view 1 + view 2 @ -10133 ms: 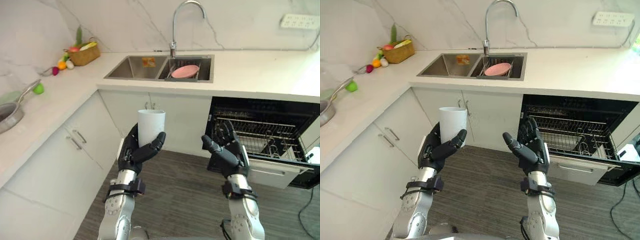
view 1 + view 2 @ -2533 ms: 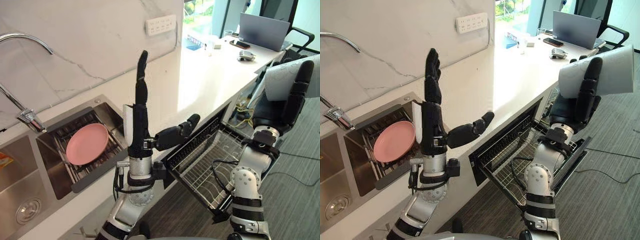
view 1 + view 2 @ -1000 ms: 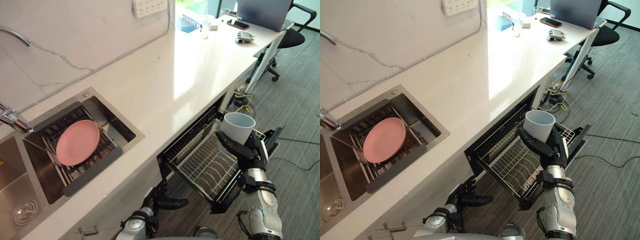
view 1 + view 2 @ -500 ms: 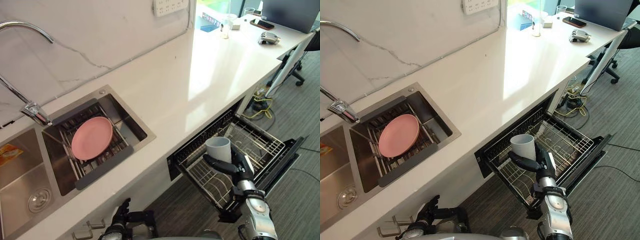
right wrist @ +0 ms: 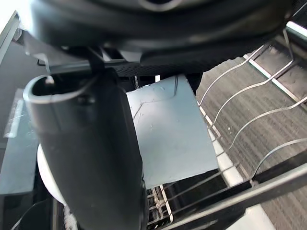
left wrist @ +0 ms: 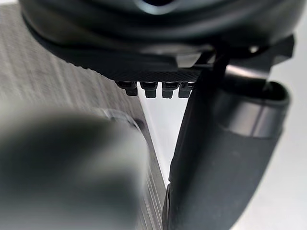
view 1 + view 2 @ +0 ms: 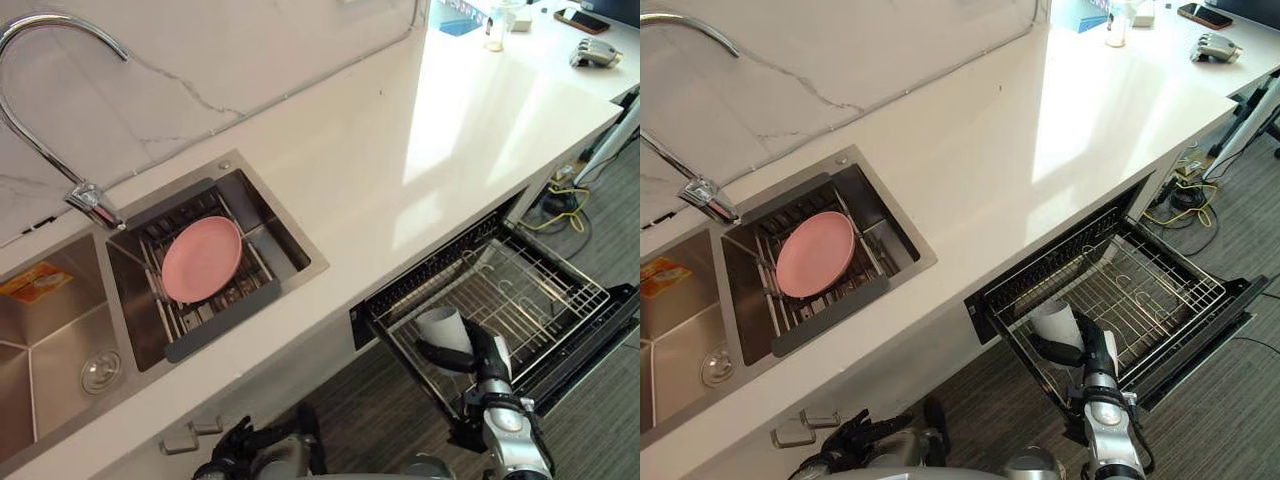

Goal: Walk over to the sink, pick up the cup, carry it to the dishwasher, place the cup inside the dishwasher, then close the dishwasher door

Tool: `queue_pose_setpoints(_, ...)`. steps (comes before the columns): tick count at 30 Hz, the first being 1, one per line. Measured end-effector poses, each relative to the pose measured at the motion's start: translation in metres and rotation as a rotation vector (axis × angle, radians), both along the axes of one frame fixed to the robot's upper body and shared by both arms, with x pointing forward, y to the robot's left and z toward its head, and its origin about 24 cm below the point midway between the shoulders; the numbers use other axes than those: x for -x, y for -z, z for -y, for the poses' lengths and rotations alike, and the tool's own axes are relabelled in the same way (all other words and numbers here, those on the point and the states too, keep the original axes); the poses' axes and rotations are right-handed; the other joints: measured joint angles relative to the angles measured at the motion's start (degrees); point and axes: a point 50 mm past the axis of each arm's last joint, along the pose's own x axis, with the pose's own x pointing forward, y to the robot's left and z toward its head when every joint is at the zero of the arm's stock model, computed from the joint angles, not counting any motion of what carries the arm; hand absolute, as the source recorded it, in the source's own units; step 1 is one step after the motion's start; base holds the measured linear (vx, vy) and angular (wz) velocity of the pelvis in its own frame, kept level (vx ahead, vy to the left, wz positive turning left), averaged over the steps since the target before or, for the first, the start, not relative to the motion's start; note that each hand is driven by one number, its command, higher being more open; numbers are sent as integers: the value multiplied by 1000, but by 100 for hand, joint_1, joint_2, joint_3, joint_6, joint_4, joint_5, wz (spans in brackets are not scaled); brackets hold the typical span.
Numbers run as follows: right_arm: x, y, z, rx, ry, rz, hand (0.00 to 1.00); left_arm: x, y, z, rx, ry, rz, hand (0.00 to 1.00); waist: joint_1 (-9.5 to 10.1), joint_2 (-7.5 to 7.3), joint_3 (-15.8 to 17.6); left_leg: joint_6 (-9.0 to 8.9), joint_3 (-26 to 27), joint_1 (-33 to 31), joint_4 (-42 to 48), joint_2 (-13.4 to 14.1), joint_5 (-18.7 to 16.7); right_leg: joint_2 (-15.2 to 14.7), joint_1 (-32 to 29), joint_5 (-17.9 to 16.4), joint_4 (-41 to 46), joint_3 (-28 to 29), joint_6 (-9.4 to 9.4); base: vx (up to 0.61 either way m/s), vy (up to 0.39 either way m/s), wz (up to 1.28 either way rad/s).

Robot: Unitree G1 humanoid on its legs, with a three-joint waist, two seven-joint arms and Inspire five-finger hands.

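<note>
From my console the biggest thing is the white marble-look table (image 7: 400, 130), running from the double sink (image 7: 60, 340) at one end to the open dishwasher (image 7: 390, 305) below its front edge. A curved chrome faucet (image 7: 92, 198) stands behind the sink, and a pink plate (image 7: 201, 259) lies on the drain grid in the basin nearer the dishwasher. The dishwasher door (image 7: 610, 315) is folded down and the wire rack (image 7: 540, 290) is pulled out over it. The cup (image 7: 440, 325) is a plain white cylinder with no handle that I can see; it is tilted rather than upright, down in the corner of the rack nearest the cabinet front (whether it actually rests on the wires I cannot tell). The right robot hand (image 7: 482, 358) is clasped around it, the thumb laid across the cup's side as the right wrist view shows, with the rack wires just past it. The left robot hand (image 7: 852, 432) hangs low by the cabinet front, well apart from the dishwasher, its fingers loose and spread, holding nothing.
</note>
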Motion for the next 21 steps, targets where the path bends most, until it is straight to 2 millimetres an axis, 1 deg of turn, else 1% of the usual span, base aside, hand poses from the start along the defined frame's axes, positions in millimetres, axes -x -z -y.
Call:
queue_pose_setpoints(2, 5, 3, 7, 27, 35, -23, 0, -1, -1, 0, 8, -38, 12, 100, 85, 4, 4, 1, -107, -40, -14, -21, 34, 0, 6, -25, 32, -97, 2, -22, -9, 22)
queue_pose_setpoints(5, 5, 4, 12, 81, 36, -51, 0, -2, -1, 0, 8, -42, 15, 100, 147, -2, 16, -2, -178, -51, -37, -54, 58, -29, 10, -71, 111, -171, 2, -35, 1, 17)
queue_pose_setpoints(6, 5, 4, 13, 91, 37, -55, 100, -2, -1, 1, 7, -41, 15, 100, 158, -1, 16, -5, -187, -50, -48, -61, 62, -33, 10, -75, 118, -177, 4, -35, 6, 8)
queue_pose_setpoints(11, 6, 9, 15, 98, 52, -96, 100, -3, -1, 1, 9, -45, 18, 100, 191, 17, 54, 12, -304, -49, -206, -135, 189, -91, -26, -146, 244, -308, 25, -29, 5, 13)
queue_pose_setpoints(15, 4, 14, 12, 65, 17, -129, 100, -4, -1, 2, 20, -61, 19, 100, 221, 27, 105, -3, -368, -73, -269, -180, 232, -158, -93, -222, 390, -363, 37, -28, 2, 10)
queue_pose_setpoints(18, 4, 20, 1, 33, -35, -152, 100, -6, -2, 2, 25, -68, 22, 100, 247, 31, 138, -42, -402, -93, -381, -193, 302, -159, -163, -243, 422, -397, 34, -29, -10, 6)
queue_pose_setpoints(21, 9, 28, -6, -31, -6, -170, 100, -8, -2, 3, 30, -72, 19, 100, 309, 30, 138, -49, -435, -95, -382, -214, 309, -182, -157, -283, 459, -436, 43, -12, -17, 6)
